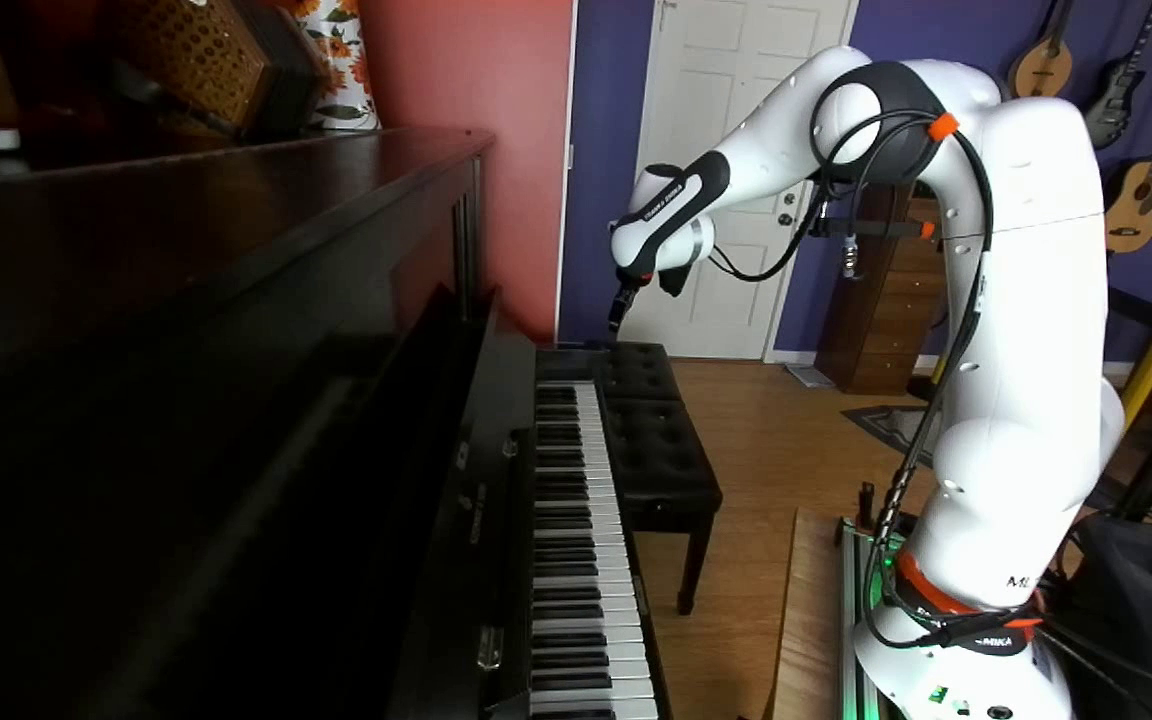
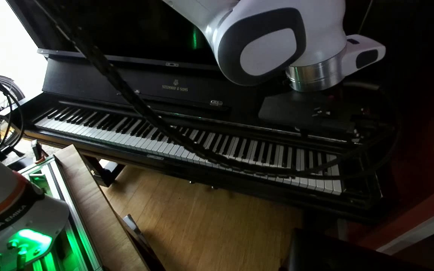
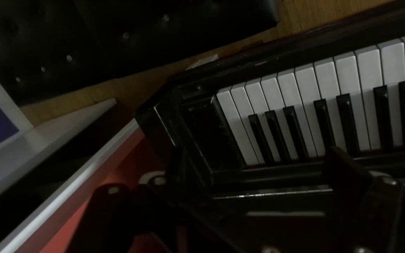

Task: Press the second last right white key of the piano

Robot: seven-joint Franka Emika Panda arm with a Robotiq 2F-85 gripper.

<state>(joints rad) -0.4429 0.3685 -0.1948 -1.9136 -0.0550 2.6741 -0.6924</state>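
Note:
The glossy dark piano [image 1: 276, 300] shows in all views, with its row of white and black keys. It also shows in an exterior view [image 2: 126, 81] and in the wrist view [image 3: 280, 58]. The second last right white key [image 3: 242, 102] lies beside the end key, near the dark end block; it also shows in an exterior view [image 2: 328, 186]. My gripper [image 3: 257, 158] is open and empty, its dark fingers spread apart. In an exterior view the gripper [image 1: 618, 322] hangs above the far end of the keyboard, apart from the keys. Its fingertips are hard to make out in the dark.
A black padded bench [image 1: 658, 450] stands along the keyboard's front; it shows in the wrist view [image 3: 118, 42]. A red wall [image 1: 496, 190] rises by the piano's right end. A black cable [image 2: 156, 124] hangs from the arm across the view of the keys. A wooden table edge [image 2: 96, 214] is by the robot base.

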